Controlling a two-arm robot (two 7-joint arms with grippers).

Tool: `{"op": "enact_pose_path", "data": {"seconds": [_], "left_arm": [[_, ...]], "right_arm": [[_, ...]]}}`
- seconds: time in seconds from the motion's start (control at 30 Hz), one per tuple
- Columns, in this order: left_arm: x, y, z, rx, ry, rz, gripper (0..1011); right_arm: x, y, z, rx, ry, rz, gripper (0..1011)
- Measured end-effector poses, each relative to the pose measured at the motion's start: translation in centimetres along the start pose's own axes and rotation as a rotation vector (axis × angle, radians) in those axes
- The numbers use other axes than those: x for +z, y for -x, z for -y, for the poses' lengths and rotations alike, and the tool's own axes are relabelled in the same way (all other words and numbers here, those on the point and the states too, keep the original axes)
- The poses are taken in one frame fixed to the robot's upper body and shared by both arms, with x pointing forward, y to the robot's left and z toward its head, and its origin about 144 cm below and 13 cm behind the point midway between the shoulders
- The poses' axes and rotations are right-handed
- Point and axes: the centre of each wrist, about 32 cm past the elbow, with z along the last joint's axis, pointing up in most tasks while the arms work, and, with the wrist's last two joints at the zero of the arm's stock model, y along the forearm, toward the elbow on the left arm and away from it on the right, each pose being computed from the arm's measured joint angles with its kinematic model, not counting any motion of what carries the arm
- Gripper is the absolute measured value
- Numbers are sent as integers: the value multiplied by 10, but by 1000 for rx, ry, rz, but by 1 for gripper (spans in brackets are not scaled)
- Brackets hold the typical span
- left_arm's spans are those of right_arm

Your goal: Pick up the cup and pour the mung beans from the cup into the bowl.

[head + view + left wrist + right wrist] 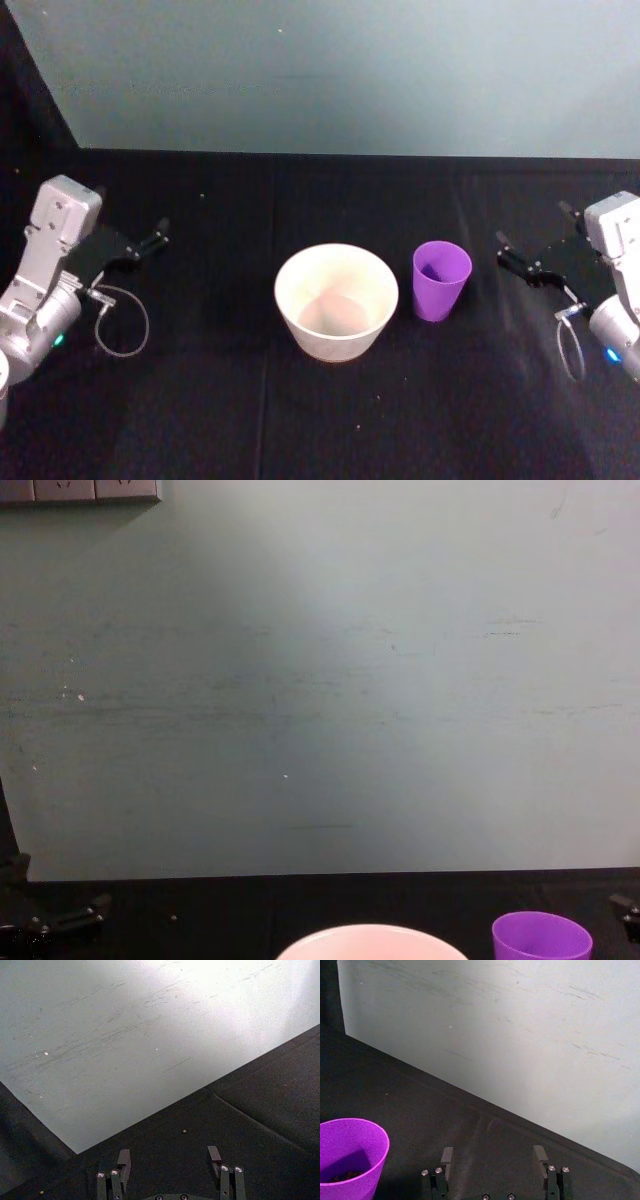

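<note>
A pale grey-green wall [350, 70] is running across the upper half of the head view, and in the chest view it is taking up nearly everything above a thin dark strip. Below it the black table [200, 400] is spreading across the lower half of the head view.

The left gripper [169, 1156] is hovering at the left edge of the head view, about level with the bowl and well apart from it. Its jaws are released, standing wide apart with bare table between them in the left wrist view. The right gripper [493, 1152] is hovering at the right edge of the head view, pointing towards the centre. Its jaws are also released and spread, near the cup but not touching it.

The bowl [336, 250] is sitting upright just below the centre of the head view, showing a pale inside. The cup [441, 280] is standing upright on the table just to the right of the bowl, with a narrow gap between them. In the right wrist view it is sitting in the lower left corner. The mung beans [345, 1176] are lying as a dark layer at the bottom of the cup.
</note>
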Motion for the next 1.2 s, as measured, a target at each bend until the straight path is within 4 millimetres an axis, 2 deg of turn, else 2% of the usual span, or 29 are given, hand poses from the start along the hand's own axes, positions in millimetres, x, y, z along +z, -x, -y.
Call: {"op": "enact_pose_path", "data": {"seconds": [1.2], "left_arm": [[0, 0, 0, 0, 0, 0, 1000]], "right_arm": [[0, 0, 0, 0, 0, 0, 1000]]}}
